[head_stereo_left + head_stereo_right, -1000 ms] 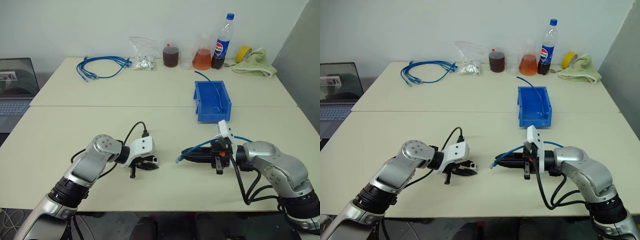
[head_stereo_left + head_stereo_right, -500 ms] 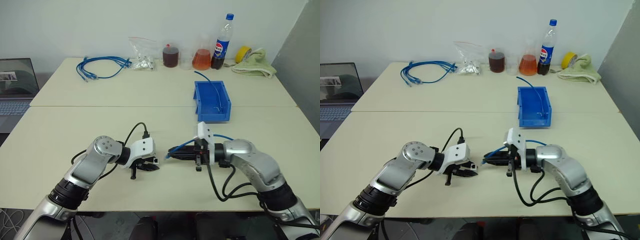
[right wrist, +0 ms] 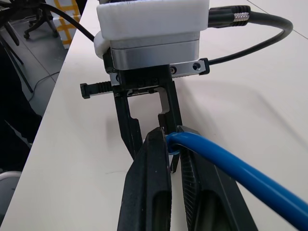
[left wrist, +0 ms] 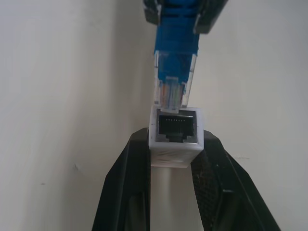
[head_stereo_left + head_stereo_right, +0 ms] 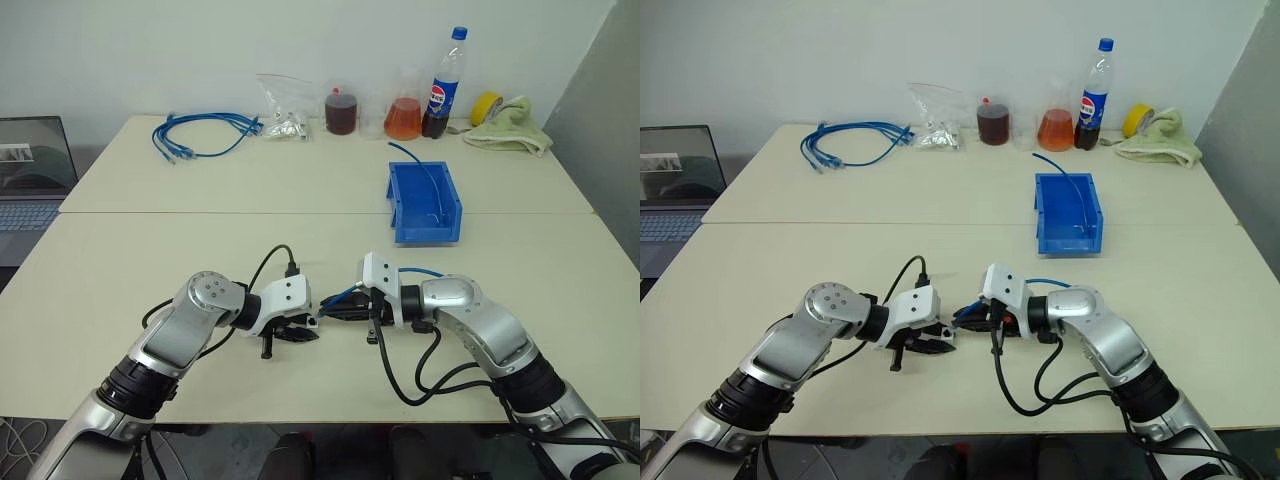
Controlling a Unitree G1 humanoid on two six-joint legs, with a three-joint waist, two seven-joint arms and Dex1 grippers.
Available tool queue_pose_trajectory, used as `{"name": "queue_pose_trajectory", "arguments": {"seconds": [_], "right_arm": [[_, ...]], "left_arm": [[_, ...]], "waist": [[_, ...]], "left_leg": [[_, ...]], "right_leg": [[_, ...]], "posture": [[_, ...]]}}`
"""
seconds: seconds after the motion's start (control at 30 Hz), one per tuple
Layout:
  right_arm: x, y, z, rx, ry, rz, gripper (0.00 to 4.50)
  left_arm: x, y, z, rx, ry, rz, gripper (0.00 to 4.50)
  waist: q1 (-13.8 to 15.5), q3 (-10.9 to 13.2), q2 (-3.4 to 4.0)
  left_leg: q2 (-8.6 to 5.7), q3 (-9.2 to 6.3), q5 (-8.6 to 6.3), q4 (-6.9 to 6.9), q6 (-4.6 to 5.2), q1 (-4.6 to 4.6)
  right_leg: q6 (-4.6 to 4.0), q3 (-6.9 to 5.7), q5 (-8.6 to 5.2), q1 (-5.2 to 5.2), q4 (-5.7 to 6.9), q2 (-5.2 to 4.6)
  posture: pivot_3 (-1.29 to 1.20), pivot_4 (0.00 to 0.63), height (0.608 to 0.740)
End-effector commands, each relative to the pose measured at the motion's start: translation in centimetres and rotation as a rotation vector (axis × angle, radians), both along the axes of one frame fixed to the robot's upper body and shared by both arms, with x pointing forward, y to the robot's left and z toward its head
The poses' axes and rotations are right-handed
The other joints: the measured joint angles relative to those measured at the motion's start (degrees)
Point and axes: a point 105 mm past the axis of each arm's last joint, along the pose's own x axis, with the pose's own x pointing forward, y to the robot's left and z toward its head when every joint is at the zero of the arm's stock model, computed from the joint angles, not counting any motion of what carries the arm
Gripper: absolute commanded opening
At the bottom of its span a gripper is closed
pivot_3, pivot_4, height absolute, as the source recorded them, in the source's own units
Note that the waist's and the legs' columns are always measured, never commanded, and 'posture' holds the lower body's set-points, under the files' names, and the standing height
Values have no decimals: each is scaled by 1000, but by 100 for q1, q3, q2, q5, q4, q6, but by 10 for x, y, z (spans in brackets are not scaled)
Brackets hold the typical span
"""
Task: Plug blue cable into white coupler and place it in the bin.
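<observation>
My left gripper (image 5: 301,333) hovers low over the near table, shut on the white coupler (image 4: 174,126), whose dark socket face points at the right gripper. My right gripper (image 5: 336,312) is shut on the blue cable (image 3: 231,169) just behind its clear plug (image 4: 173,89). The plug tip meets the upper rim of the coupler's socket in the left wrist view, slightly off centre, and is not inside. The cable's loose length arcs back over the right wrist (image 5: 420,271). The blue bin (image 5: 403,208) stands behind the right arm across the seam between the near and far tables.
A thin blue cable (image 5: 432,178) lies in the bin. Along the far edge are a bundle of blue cables (image 5: 205,132), a clear bag (image 5: 283,105), two jars of liquid, a cola bottle (image 5: 445,85), a yellow tape roll (image 5: 487,105) and a green cloth (image 5: 515,128). A laptop (image 5: 35,170) is at the left.
My right gripper has carried the cable's plug leftward, from well apart to right up against the coupler. The left gripper and the coupler have stayed put.
</observation>
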Motion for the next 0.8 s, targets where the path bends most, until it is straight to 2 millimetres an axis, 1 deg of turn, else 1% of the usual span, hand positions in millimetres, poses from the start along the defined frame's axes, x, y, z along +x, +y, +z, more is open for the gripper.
{"name": "queue_pose_trajectory", "arguments": {"seconds": [0.03, 0.47, 0.8], "right_arm": [[-1, 6, 8, 4, -50, 27, 18], [-3, 12, -2, -76, -35, 31, 18], [-10, 8, -11, -142, -21, 51, 18]], "left_arm": [[-11, -1, -14, 34, 74, -25, 819], [-9, 0, -16, 49, 73, -15, 819], [-4, 2, -17, 55, 61, 4, 819]], "waist": [[-2, 0, 1], [-3, -3, 3], [-3, -9, 11]], "left_leg": [[0, 0, 0, 0, 0, 0], [1, -2, 0, 0, 0, 3], [0, -2, 0, 0, 0, 6]], "right_leg": [[0, 0, 0, 0, 0, 0], [0, 0, 0, 1, 1, 1], [0, 0, 0, 4, 1, 1]], "posture": [[0, 150, 740], [0, 150, 740], [0, 150, 740]]}}
